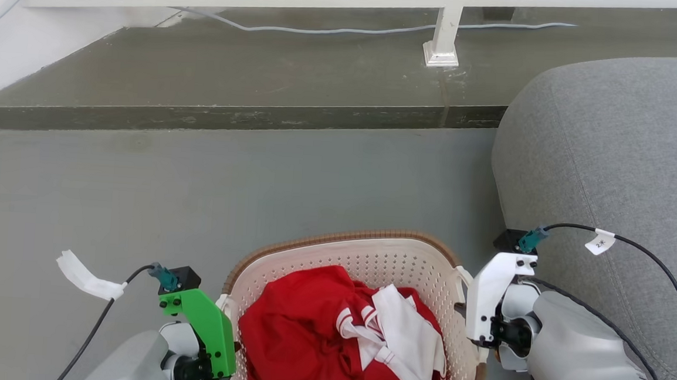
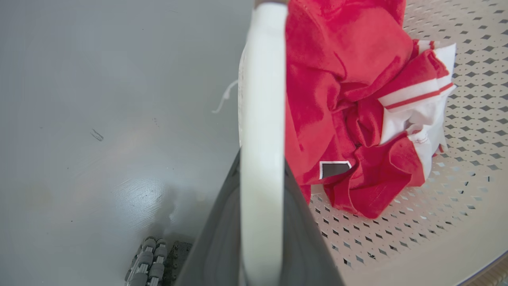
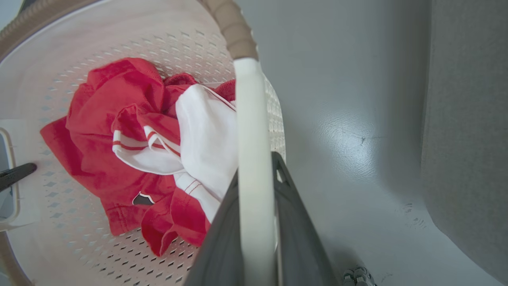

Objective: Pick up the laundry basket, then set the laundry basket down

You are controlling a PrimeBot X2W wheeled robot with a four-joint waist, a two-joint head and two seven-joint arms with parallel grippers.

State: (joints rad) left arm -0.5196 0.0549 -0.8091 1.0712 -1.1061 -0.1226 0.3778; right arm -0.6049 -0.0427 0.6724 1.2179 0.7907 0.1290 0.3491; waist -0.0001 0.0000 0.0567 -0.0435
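You had the laundry basket (image 1: 369,261), red and white clothes (image 1: 312,323) inside, at near centre between both arms. I couldn't tell whether it was resting on the floor (image 1: 198,175) or raised. Your left tool (image 2: 262,159) was pinching the left loop handle (image 2: 262,79), and your right tool (image 3: 256,167) the right loop handle (image 3: 248,119). The grasp looked done; the setting down remained.

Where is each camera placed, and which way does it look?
Head view: on the robot's head, facing forward-down at the laundry basket; green left wrist, white right wrist show.
Left wrist view: on the left wrist, facing down along the left claw clamping a white handle.
Right wrist view: likewise, along the right claw.
Both wrist views share the red and white clothes.
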